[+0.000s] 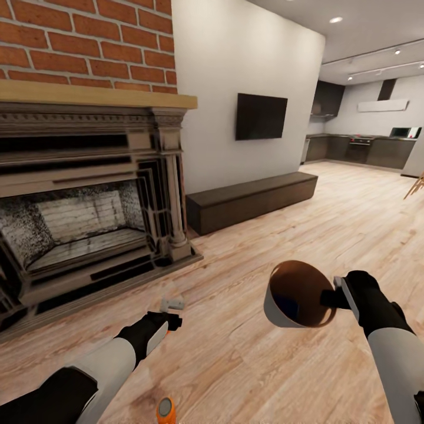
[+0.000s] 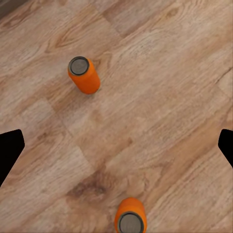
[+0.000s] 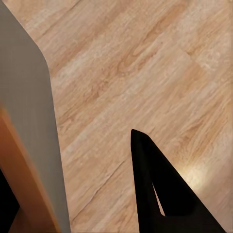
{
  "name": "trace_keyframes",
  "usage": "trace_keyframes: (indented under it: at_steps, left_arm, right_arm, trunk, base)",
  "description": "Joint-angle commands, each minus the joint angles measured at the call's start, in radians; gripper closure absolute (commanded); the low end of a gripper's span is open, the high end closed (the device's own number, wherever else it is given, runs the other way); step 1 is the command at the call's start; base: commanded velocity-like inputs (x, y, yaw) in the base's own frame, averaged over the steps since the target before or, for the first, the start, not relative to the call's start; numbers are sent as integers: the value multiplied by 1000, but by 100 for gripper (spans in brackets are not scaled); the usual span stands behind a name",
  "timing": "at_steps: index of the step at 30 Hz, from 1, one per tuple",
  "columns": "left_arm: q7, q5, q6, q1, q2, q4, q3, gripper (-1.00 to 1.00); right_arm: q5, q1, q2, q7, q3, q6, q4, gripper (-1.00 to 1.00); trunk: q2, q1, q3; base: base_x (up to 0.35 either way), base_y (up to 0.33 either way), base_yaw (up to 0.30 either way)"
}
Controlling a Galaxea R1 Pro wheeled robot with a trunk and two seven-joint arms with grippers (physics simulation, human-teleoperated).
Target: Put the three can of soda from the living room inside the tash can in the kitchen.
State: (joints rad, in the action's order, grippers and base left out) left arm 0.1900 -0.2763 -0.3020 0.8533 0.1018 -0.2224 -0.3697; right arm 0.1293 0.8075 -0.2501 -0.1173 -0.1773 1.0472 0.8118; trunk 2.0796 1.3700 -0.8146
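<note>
Soda cans on the wood floor point(image 1: 247, 359), seen differently per view. Head view: a bit of one orange can point(image 1: 166, 410) beneath the left gripper and another, upright at the bottom edge, well clear of the brick fireplace point(image 1: 82, 194) and nearer the robot than it. Left wrist view: two cans, both upright with dark grey tops, one point(image 2: 83, 74) farther out and a second point(image 2: 130, 219) at the frame edge, well apart from each other. Third can not made out anywhere.

Left gripper point(image 1: 171, 312) out over the floor in front of the fireplace hearth, above the cans; fingers point(image 2: 10, 150) spread wide at both sides of the wrist view, nothing between them.

Right of the fireplace: black TV point(image 1: 261, 116) on the white wall, long dark bench point(image 1: 252, 200) beneath it on the floor. Farther right and beyond, dark kitchen cabinets point(image 1: 359, 150) under a white hood point(image 1: 383, 105).

Trash bin point(image 1: 277, 309) to the right of the fireplace, lifted off the floor and tilted, brown inside turned toward the head camera. Right gripper point(image 1: 334, 297) clamped on the bin's rim. Right wrist view: grey outer wall point(image 3: 34, 121) and brown inner face close up beside one dark finger point(image 3: 160, 189), floor behind.
</note>
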Motion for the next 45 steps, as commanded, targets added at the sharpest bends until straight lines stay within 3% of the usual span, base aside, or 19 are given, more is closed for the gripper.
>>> trace_keyframes:
  at_steps: [1, 11, 21, 34, 45]
  left_arm:
    - [0, 0, 0, -1, 0, 0, 0, -100]
    - [-1, 3, 73, -9, -4, 1, -1, -100]
    - [-2, -2, 62, -16, -7, 2, 2, -100]
    - [-7, -5, 76, -124, -11, 2, 3, -100]
    - [-9, -6, 152, -194, -13, 2, 4, -100]
  right_arm:
    - [-20, 1, 0, -2, 0, 0, 1, 100]
    - [-20, 5, -1, -3, -2, 0, 4, 100]
    - [-20, 11, 0, -4, -1, 0, 3, 100]
    - [-19, 12, 27, -4, 13, 0, 0, 100]
    - [-17, 12, 32, -4, 13, 0, 1, 100]
  trunk:
    - [7, 4, -4]
    - [77, 42, -36]
    - [147, 81, -67]
    - [238, 130, -108]
    - [315, 173, -143]
  base:
    - [0, 0, 23]
    - [0, 0, 6]
    - [0, 0, 0]
    - [0, 0, 0]
    - [0, 0, 0]
